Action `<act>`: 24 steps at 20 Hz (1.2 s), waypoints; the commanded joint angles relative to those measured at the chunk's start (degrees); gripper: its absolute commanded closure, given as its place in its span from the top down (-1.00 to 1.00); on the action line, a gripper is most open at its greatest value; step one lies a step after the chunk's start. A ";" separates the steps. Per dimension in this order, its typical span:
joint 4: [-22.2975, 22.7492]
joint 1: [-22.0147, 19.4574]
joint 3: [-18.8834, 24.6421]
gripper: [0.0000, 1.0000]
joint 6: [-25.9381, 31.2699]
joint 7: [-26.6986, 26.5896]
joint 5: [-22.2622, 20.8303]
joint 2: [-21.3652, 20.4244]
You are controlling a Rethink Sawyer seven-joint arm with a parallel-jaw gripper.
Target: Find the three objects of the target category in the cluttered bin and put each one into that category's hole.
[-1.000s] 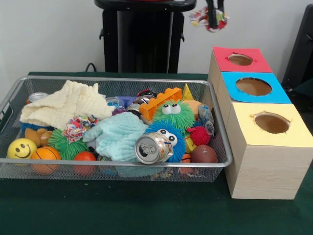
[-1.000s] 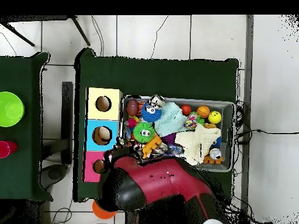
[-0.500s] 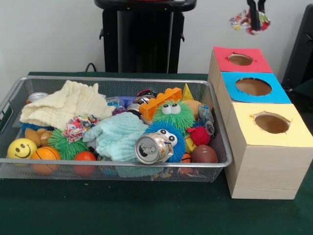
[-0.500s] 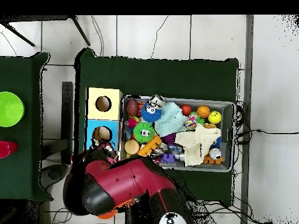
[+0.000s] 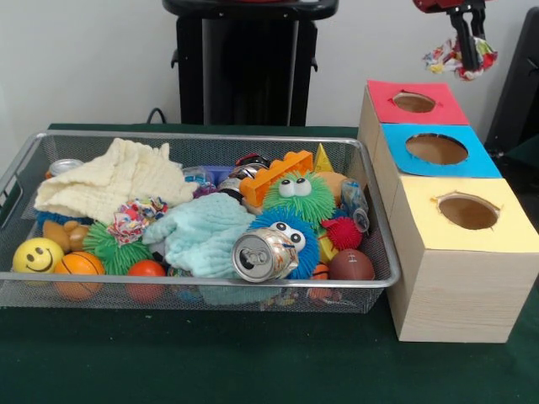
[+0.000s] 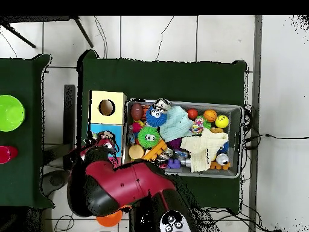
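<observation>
Multicoloured scrunchie clamped in pincer, above red box

You find no readable text, brand, number or label here. The only sign is the smiley face drawn on the yellow ball, in the wire basket well away from the jaws.
</observation>
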 commanded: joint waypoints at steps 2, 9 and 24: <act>-4.54 -1.06 -5.72 -1.00 -3.32 8.98 -0.14 4.94; -8.48 1.48 -9.04 -1.00 -6.01 8.01 -0.75 8.24; -17.62 7.82 -13.73 -1.00 -9.04 7.88 1.65 14.71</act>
